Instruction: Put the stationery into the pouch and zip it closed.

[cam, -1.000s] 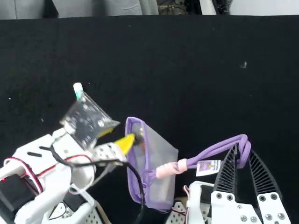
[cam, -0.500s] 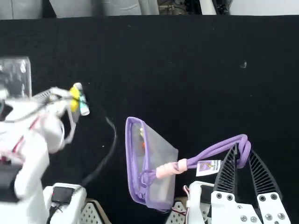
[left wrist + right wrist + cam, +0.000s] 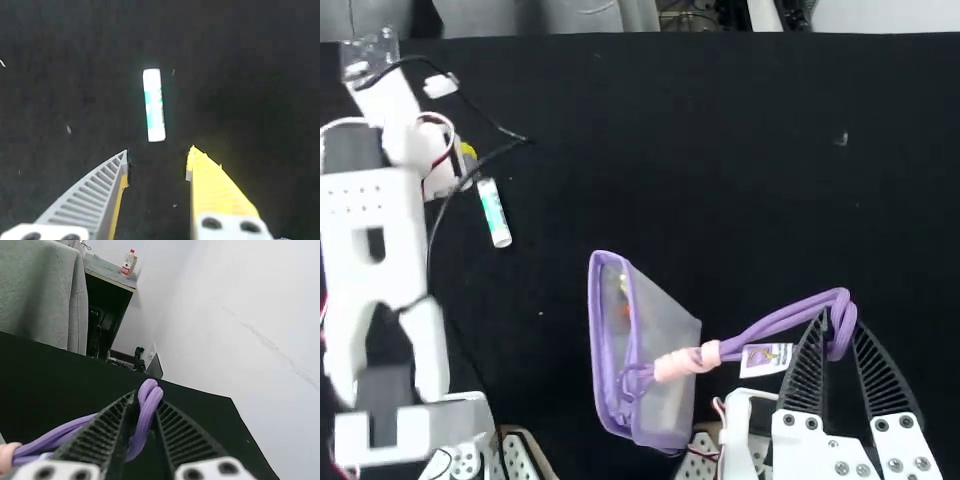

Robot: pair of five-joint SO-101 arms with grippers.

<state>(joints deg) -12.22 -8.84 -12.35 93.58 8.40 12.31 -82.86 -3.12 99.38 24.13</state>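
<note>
Since the earlier frames your left arm has left the pouch mouth and swung out to the far-left part of the tabletop [image 3: 740, 150]; the pouch [image 3: 650, 350] and your right arm are unchanged.

Findings:
- The left end effector [image 3: 157, 152] is partly open and empty. The white-and-green stick [image 3: 153, 105] lies flat just beyond its fingertips, roughly in line with the gap and well apart from the pouch.
- The right end effector [image 3: 145, 399] is closed narrow on the purple strap [image 3: 790, 315]. This keeps the pouch propped with its mouth open.

Risks, as judged:
- The stick looks round and points lengthwise along your approach. A close on its near end, or contact by one finger first, would likely roll it or shoot it away.
- The left arm's cable hangs near the stick in the high view and could drag it.
- The pouch is held by its strap alone. Pushing the stick in off-centre may tip it or fold the mouth shut.
</note>
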